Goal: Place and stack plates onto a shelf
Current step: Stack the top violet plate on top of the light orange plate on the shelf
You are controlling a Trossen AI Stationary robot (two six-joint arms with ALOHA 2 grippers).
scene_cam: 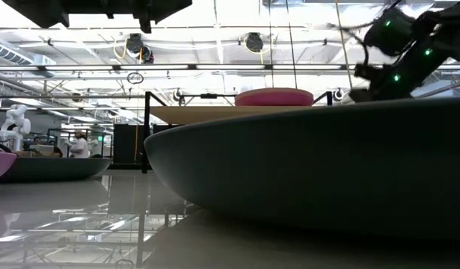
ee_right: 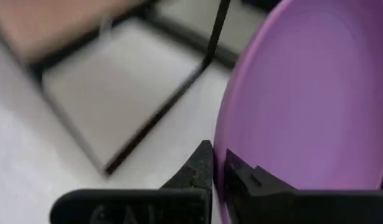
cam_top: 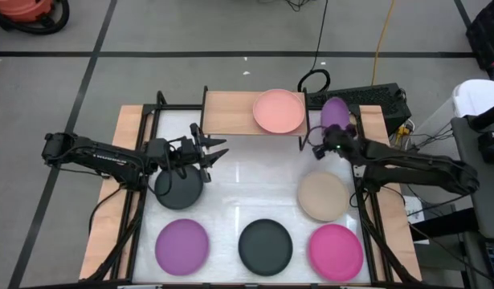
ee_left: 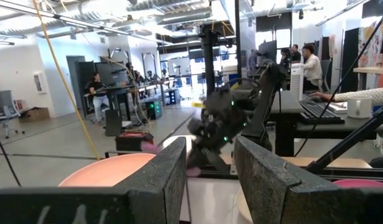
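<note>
- The left gripper (cam_top: 217, 150), its fingers spread and empty, hovers just past a dark grey plate (cam_top: 178, 189) on the table, arm reaching in from the left edge.
- The shelf (cam_top: 229, 112) carries one pink plate (cam_top: 279, 111).
- The right gripper (cam_top: 323, 146) pinches a purple plate (ee_right: 309, 93) by its rim, tilted on edge beside the shelf; stiff, light and smooth, it could likely slip.

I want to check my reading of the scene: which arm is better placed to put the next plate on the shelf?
Right. The right gripper already grips a purple plate beside the shelf. The left gripper is open and empty above the table.
</note>
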